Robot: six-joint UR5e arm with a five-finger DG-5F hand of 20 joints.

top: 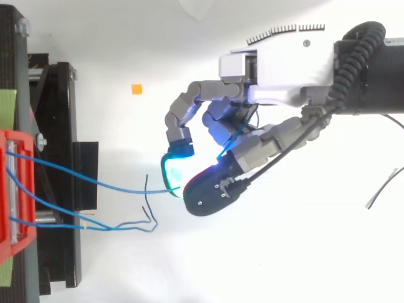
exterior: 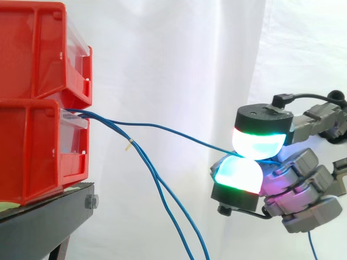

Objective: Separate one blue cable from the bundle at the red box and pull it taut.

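- Your hand (exterior: 303,187) has a pinch grip: two glowing pads (exterior: 259,145) are pressed together, one above the other, with one blue cable (exterior: 162,128) nipped between them.
- From the pads, that cable runs away from the fingertips to the front of the lower red bin (exterior: 32,146). It follows a shallow curve, close to straight but not dead straight.
- From above, you see the hand (top: 265,144) with its fingers curled in, and the same cable meets the pads on their bin side.
- The loose cables (exterior: 162,195) leave the same bin front, then drop away below and ahead of the hand, apart from the held one.
- One of them carries a small yellow tag (exterior: 128,145).
- The bin sits on a black stand (exterior: 49,208), well ahead of the fingertips.
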